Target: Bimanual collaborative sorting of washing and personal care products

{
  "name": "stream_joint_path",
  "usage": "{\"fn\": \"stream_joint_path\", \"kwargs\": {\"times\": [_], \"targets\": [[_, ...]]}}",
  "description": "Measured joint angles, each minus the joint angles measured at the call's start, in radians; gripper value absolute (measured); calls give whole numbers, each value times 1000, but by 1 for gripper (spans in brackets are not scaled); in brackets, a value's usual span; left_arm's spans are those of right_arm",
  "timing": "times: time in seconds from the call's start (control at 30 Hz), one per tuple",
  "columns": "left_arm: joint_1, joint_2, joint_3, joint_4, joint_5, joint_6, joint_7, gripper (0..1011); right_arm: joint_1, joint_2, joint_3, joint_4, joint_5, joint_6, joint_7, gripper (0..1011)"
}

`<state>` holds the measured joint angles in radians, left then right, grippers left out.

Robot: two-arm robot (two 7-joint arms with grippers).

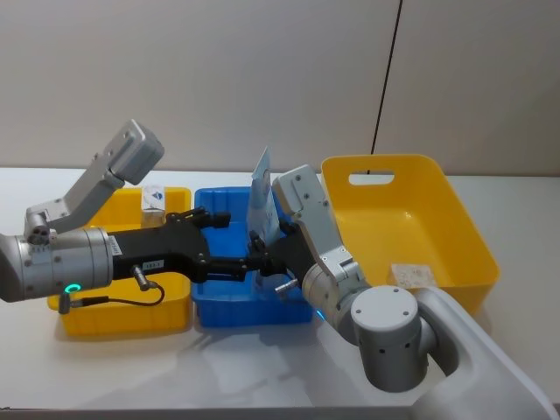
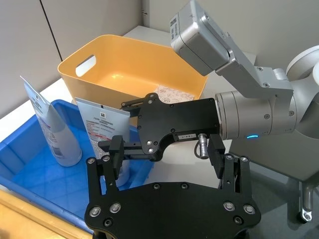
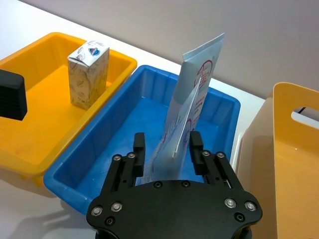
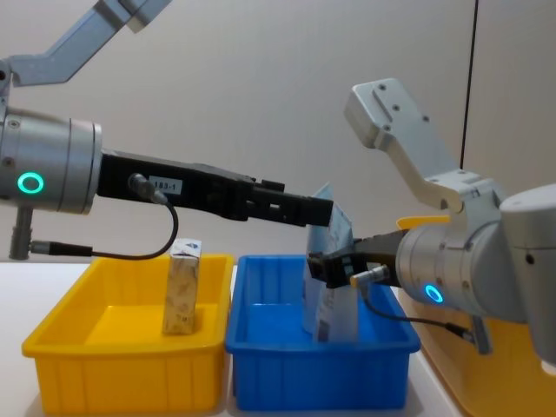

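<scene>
A light-blue pouch (image 3: 192, 99) stands upright in the blue tray (image 3: 99, 149), and my right gripper (image 3: 167, 144) is closing on its lower part. The chest view has that gripper (image 4: 317, 265) around the pouch (image 4: 334, 295) inside the tray (image 4: 313, 373). A second pouch (image 2: 52, 129) stands free near the first. My left gripper (image 2: 167, 154) hovers open over the tray, close to the right gripper, with nothing in it. One beige carton (image 1: 153, 199) stands in the yellow tray (image 1: 122, 319). Another carton (image 1: 411, 274) lies in the yellow basket (image 1: 455, 219).
The yellow tray, blue tray and big yellow basket sit side by side on the white table, left to right. A wall rises close behind them. Both arms cross over the blue tray, so room there is tight.
</scene>
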<state>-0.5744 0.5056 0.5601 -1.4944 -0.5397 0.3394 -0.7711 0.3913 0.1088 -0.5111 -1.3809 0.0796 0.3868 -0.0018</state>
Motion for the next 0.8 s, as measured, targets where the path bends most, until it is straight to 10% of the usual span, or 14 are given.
{"fn": "stream_joint_path", "kwargs": {"times": [0.43,0.8], "targets": [[0,0,0,0,0,0,0,1001,2,-5,1,6,-2,-2,-4,134],[0,0,0,0,0,0,0,1001,0,0,5,2,-3,-4,-1,77]]}}
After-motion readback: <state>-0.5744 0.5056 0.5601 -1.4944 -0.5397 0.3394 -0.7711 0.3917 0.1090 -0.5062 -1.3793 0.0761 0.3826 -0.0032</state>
